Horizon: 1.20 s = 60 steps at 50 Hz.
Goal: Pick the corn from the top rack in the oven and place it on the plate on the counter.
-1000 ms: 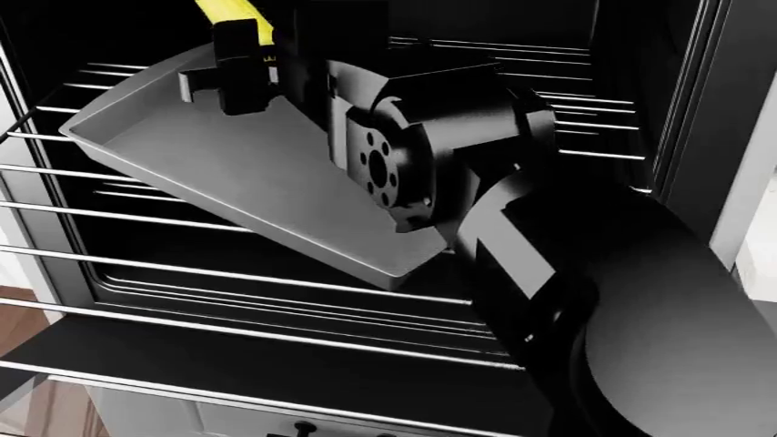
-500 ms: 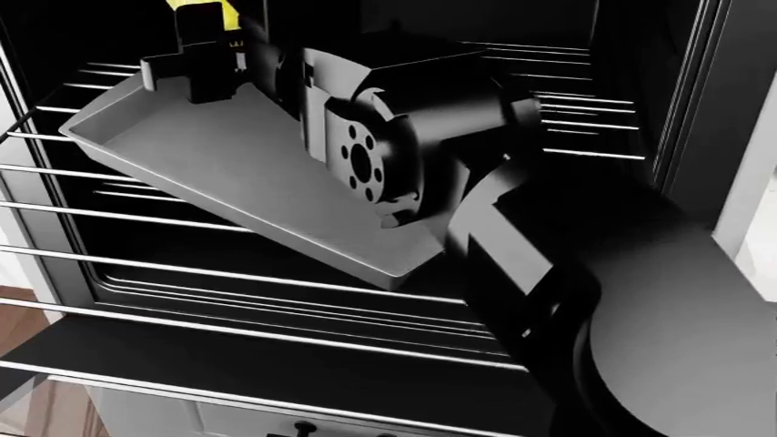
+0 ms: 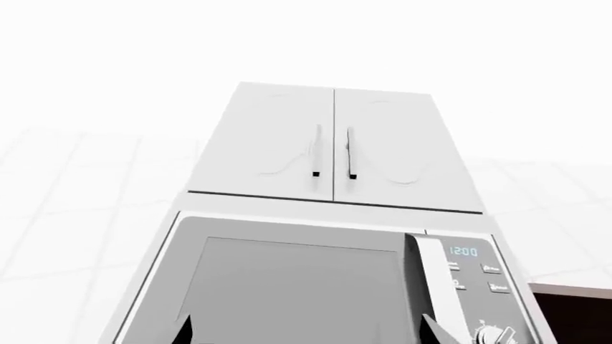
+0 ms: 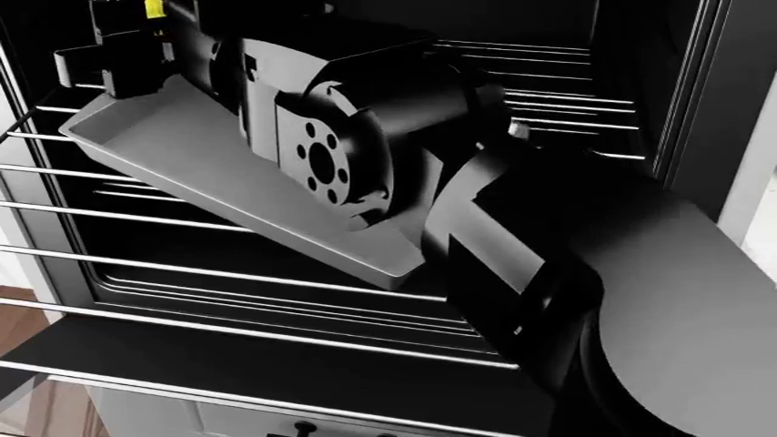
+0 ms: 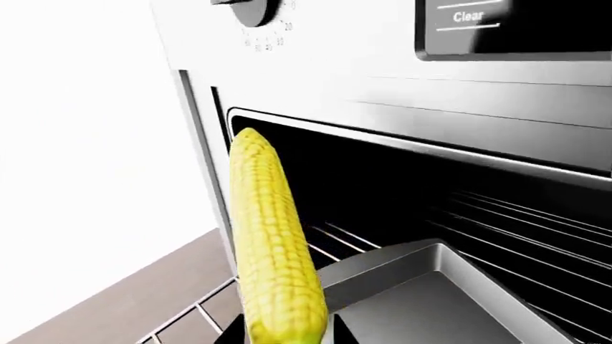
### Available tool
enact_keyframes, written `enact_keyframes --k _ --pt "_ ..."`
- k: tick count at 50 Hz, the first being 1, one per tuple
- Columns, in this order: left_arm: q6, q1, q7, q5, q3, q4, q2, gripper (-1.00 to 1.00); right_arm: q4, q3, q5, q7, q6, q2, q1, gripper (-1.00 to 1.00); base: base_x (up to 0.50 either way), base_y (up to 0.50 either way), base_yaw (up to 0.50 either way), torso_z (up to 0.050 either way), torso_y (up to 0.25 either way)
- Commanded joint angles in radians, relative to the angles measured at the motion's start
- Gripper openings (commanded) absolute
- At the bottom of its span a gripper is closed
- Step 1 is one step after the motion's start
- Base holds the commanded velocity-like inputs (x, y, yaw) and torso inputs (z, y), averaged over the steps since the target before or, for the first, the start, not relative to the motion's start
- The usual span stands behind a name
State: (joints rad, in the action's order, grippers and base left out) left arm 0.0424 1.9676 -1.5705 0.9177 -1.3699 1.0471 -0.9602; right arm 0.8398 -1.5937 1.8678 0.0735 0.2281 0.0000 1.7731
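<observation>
Mostly hidden: in the head view the right arm's black bulk fills the frame from 5 o'clock up to 11 o'clock, covering much of the oven [image 4: 680, 109] interior. Right tool [image 4: 122, 55] sits at 11 o'clock by the frame edge; only a sliver of yellow corn [image 4: 156, 9] shows above it, cut off by the top edge. Fingers dark against a dark cavity, jaw spacing hard to read there.

Right wrist view: one corn cob, upright, its lower end cut off at the frame bottom centre where the tool is. The cob stands clear of any rack, so the right tool is clamped on it; the fingertips show at the bottom edge, on either side of it. Cob in front of the oven's open mouth, above the near corner of the grey baking tray [image 5: 431, 301].

Counts: one corn, one tray, lying tilted across the wire racks [image 4: 243, 273]. About four rack levels visible in the head view; which is the top rack I cannot tell. One oven knob [image 5: 251, 7], partly cropped, and one display panel [image 5: 507, 25] reading "Clear".

Left wrist view: left tool's fingertips show wide apart at the bottom edge, open and empty. Shows one microwave [image 3: 306, 287], cropped at the bottom, and one white wall cabinet [image 3: 335, 143] with two doors, two light grey handles with black lower ends
</observation>
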Motion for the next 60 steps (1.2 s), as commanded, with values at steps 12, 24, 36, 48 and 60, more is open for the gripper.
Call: enact_keyframes --k 12,24,36,48,60 --pt "-0.032 0.002 0.000 0.026 0.029 0.000 0.042 1.00 -0.311 0.055 -0.006 0.123 -0.134 0.139 0.050 -1.00 0.00 0.00 0.00 0.000 0.000" --pt "-0.049 -0.002 0.000 0.041 0.043 0.000 0.076 1.00 -0.570 0.100 -0.040 0.268 -0.225 0.298 0.045 -1.00 0.00 0.00 0.00 0.000 0.000" --pt "-0.063 -0.006 0.000 0.052 0.054 0.000 0.097 1.00 -0.762 0.138 -0.067 0.383 -0.296 0.402 0.023 -1.00 0.00 0.00 0.00 0.000 0.000" --pt "-0.082 -0.009 0.000 0.066 0.083 0.000 0.123 1.00 -0.995 0.163 -0.107 0.527 -0.328 0.528 0.033 -1.00 0.00 0.00 0.00 0.000 0.000" --pt "-0.089 -0.012 0.000 0.068 0.092 0.000 0.139 1.00 -1.193 0.193 -0.124 0.650 -0.319 0.627 0.084 -1.00 0.00 0.00 0.00 0.000 0.000"
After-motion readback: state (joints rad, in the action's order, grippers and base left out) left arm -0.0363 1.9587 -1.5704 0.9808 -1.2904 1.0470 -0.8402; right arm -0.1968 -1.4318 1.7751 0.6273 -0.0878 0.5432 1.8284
